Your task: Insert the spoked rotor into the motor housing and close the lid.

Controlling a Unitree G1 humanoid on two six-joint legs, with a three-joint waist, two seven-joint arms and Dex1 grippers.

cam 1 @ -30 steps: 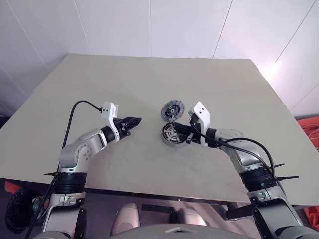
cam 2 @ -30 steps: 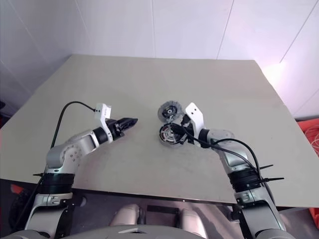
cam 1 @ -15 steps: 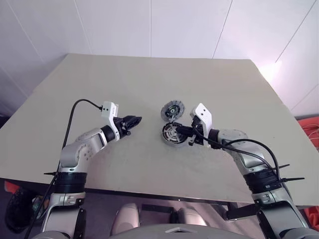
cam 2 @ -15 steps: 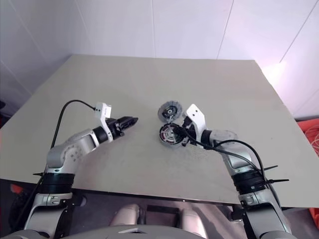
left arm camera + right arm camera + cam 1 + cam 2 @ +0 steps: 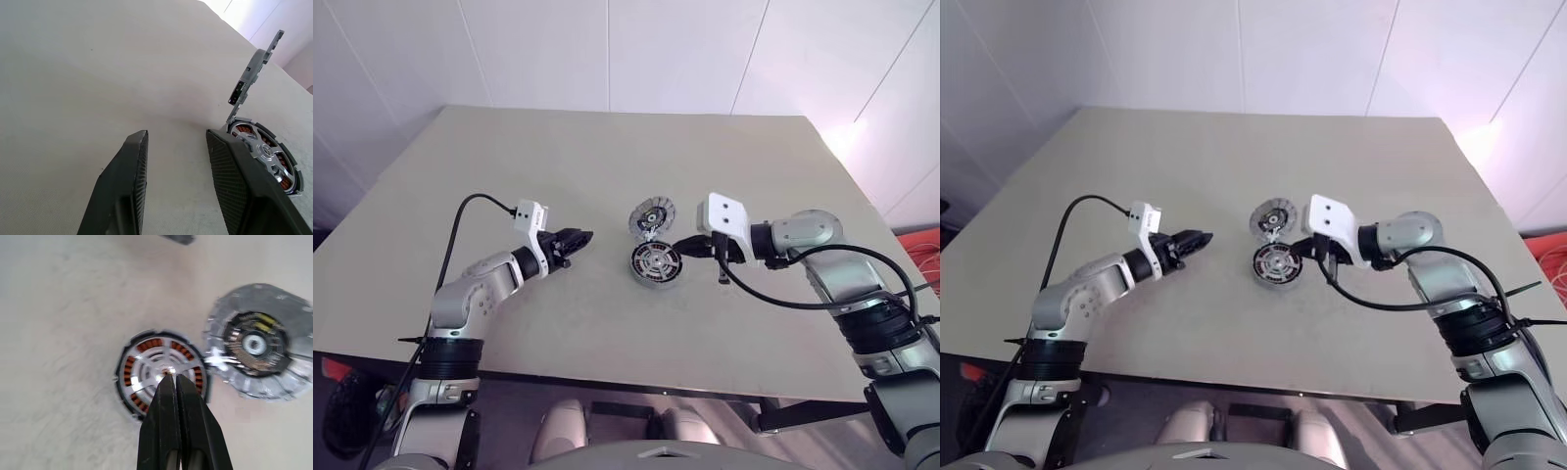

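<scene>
I see the motor housing [image 5: 657, 263] lying flat near the middle of the beige surface [image 5: 607, 166], with the spoked rotor [image 5: 163, 371] already seated inside it: in the right wrist view the silver spokes sit over the ring of copper windings, hub at the centre. The lid [image 5: 652, 215] is still open, standing up from the far edge of the housing, its ribbed rim and dark, yellow-marked centre facing toward me in the head views; in the left wrist view I see it edge-on, rising from the housing's rim. My right gripper [image 5: 686, 245] hangs just to the right of the housing, pointing left toward it and tilted downward, a little above the surface. Its fingers [image 5: 168, 421] are clenched tight together with nothing between them, and in the right wrist view their tips line up over the rotor's hub, though I cannot tell whether they touch it. My left gripper [image 5: 576, 238] sits well to the left of the housing, pointing right toward it and roughly level, clear of the parts. Its fingers [image 5: 124, 191] are released, parted with bare surface showing between them, holding nothing; the housing and rotor show just past the edge of one finger in the left wrist view. A black cable [image 5: 470, 211] loops up from the left wrist.
</scene>
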